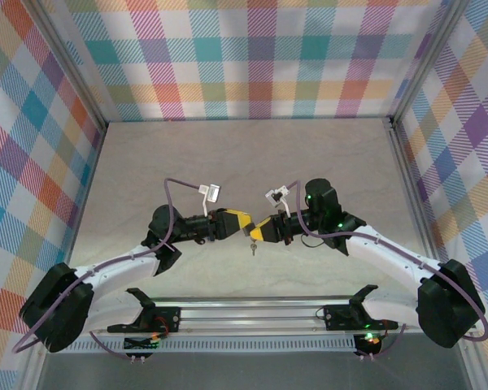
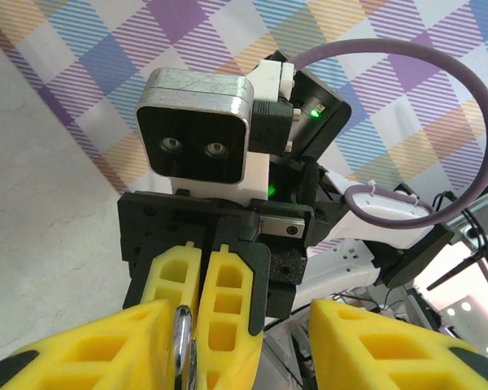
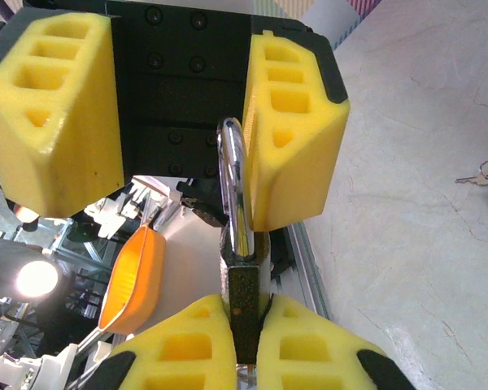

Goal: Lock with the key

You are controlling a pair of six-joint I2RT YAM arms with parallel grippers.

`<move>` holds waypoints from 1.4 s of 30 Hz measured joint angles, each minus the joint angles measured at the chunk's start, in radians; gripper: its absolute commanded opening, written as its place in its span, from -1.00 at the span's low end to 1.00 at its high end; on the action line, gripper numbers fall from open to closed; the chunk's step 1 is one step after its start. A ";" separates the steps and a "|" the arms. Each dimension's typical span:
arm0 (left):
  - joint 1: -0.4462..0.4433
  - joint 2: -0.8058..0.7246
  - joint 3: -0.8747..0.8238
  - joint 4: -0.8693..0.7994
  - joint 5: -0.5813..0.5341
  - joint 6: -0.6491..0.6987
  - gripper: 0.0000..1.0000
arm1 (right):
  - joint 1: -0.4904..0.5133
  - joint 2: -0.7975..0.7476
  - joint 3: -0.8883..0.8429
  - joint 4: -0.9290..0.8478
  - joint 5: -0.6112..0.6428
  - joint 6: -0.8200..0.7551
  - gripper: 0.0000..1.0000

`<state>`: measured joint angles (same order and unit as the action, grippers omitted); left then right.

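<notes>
The pale bench (image 1: pixel 228 162) is mostly bare, and the two arms have their ends nose to nose above its near middle, where the lock (image 3: pixel 244 302) hangs in the air between them. The right tool (image 1: pixel 258 232) is clamped on the lock's dark body, both yellow pads pressed flat against it, with the shackle (image 3: pixel 232 187) sticking out past the fingertips toward the other arm. The left tool (image 1: pixel 244 221) faces it with its jaws apart, one on each side of the shackle. One pad sits just beside the metal and the other is well clear, so it grips nothing. The shackle shows edge-on, and I cannot tell whether it is snapped home or loose. The key (image 3: pixel 474 179) is not in play: it lies flat on the bench below the lock and a little toward the arm bases, on a small ring. To me this looks like the steadying step, with the lock being presented and braced. Next, I would guess, the left jaws need to close squarely on the shackle without twisting the lock out of the right grip. After that, one tool has to come free to go down for the key.
</notes>
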<state>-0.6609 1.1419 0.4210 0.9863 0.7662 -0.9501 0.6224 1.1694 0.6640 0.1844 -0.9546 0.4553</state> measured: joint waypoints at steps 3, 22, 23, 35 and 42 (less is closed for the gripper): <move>0.000 -0.018 0.000 -0.028 -0.001 0.019 -0.11 | 0.000 0.000 0.000 0.001 -0.004 0.000 -1.00; 0.000 -0.058 0.000 -0.125 -0.008 0.104 -0.31 | -0.001 0.000 0.000 0.001 -0.036 0.005 -1.00; 0.000 -0.064 0.000 -0.132 -0.011 0.107 -0.33 | -0.001 0.000 0.000 0.002 -0.039 0.006 -1.00; 0.002 -0.086 0.000 -0.177 -0.027 0.133 -0.46 | 0.001 0.000 0.000 0.002 -0.061 0.008 -1.00; 0.003 -0.094 0.000 -0.204 -0.034 0.137 -0.51 | 0.010 0.003 0.000 0.001 -0.072 0.007 -1.00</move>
<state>-0.6579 1.0477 0.4213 0.7826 0.7319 -0.8127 0.6327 1.1721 0.6640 0.1856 -1.0271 0.4625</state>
